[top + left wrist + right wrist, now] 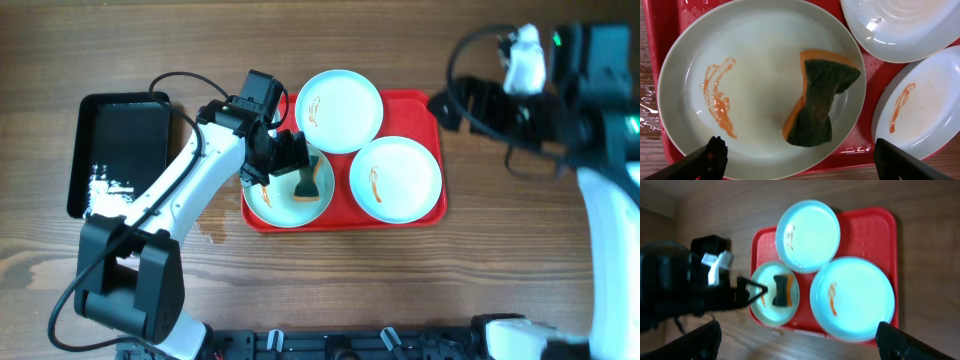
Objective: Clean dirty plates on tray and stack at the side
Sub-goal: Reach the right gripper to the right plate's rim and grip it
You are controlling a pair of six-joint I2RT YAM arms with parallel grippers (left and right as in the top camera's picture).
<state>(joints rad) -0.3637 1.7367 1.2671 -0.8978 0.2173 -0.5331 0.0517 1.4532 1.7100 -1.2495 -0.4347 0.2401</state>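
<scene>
My left gripper point(801, 157) hangs open over the loose sponge point(817, 102). All three plates point(339, 110) sit smeared on the tray point(405, 108), none stacked.

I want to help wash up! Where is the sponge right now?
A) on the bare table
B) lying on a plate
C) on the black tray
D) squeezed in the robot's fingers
B: the sponge lies on a smeared plate, and the left gripper is open, its fingers clear of it.

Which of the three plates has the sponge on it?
The plate below the left hand, at the tray's left end; the other two carry only orange smears.
</scene>
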